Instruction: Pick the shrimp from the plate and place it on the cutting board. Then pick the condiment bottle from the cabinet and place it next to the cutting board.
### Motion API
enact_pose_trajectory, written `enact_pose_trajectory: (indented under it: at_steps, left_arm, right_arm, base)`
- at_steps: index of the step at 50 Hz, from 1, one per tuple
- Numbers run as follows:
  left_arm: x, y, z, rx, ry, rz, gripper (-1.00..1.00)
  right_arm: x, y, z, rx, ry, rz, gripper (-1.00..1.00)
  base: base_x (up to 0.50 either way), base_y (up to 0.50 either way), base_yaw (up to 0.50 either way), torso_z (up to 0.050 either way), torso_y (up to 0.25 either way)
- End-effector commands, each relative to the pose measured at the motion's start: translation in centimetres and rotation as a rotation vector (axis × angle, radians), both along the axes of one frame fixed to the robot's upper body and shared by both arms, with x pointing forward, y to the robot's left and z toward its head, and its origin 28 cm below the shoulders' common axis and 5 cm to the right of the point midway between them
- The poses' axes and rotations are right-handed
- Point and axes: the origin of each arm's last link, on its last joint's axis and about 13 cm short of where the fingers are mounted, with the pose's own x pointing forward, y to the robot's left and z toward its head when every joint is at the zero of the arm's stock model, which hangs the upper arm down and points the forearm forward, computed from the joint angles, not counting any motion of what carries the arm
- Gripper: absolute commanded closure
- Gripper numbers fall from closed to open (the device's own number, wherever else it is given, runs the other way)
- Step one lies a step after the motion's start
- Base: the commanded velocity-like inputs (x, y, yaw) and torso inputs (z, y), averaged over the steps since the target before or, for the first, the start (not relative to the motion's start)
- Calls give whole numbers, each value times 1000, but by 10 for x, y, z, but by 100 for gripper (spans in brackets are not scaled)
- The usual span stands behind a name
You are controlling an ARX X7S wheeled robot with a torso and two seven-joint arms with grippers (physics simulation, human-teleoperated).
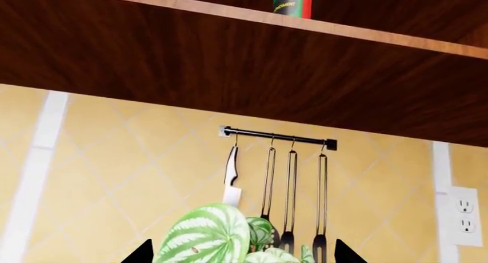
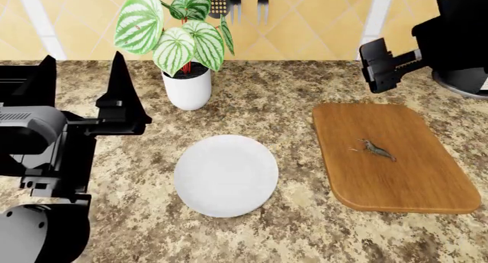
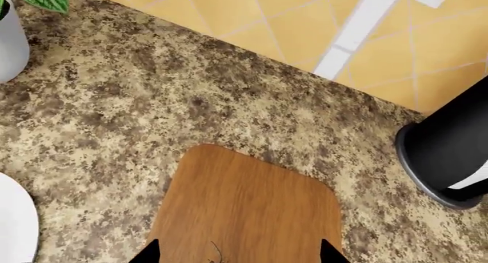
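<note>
Both grippers' fingers stand spread and grasp nothing: left gripper (image 2: 80, 83) beside the bare white plate (image 2: 226, 174), right gripper (image 2: 374, 66) raised behind the cutting board (image 2: 392, 157). On the board lies the shrimp (image 2: 376, 149). Farther up, what seems the condiment bottle (image 1: 293, 2) stands on the cabinet shelf (image 1: 252, 51), only its base showing.

The cutting board (image 2: 392, 160) is rendered as smooth, light-brown wood with a faint grain. The counter (image 2: 305, 86) is shown as speckled, polished-looking stone. The plate (image 2: 226, 175) is seen as plain white and matt. The wall (image 1: 137, 160) is faced with smooth yellow tiles. The cabinet shelf (image 1: 228, 63) is rendered in dark, grained wood.
</note>
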Motion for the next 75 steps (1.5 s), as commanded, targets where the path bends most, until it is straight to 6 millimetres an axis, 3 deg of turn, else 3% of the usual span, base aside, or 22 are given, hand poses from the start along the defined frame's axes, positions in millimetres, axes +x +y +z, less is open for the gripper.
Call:
enact_pose_trajectory:
  at_steps: [1,13,24,33,37,43,49,59,75]
  left_arm:
    - [1,0,0,2,3,3,-100]
    - [6,0,4,-3,6,20,-100]
    - [3,-1,13,-1,-9,23,-100]
    - [6,0,18,-19,15,43,-100]
    - [13,3,38,-129,90,76,-100]
    - [15,8,83,-256,14,127,-100]
    - [42,11,111,-281,40,229,-100]
    - [88,16,144,-369,47,207,-100]
    - [184,17,145,-320,247,353,-100]
  right_arm:
    - [-8,9,16,21,-118,34,-100]
    - [-15,21,24,158,-444,79,-100]
    - [-29,36,-6,239,-594,179,-100]
    - [-42,42,-13,243,-634,211,-100]
    - [-45,44,-13,249,-639,225,-100]
    - [-48,45,-13,260,-654,226,-100]
    - [-51,45,-15,273,-661,225,-100]
    - [-53,44,-17,286,-666,221,-100]
    - [-57,47,-13,290,-676,232,-100]
  base:
    - [0,0,0,0,0]
    - [0,0,0,0,0]
    - [0,0,0,0,0]
    - [0,0,0,0,0]
    - [0,0,0,0,0]
    - [0,0,0,0,0]
    - [0,0,0,0,0]
    - [0,0,0,0,0]
    - [0,0,0,0,0]
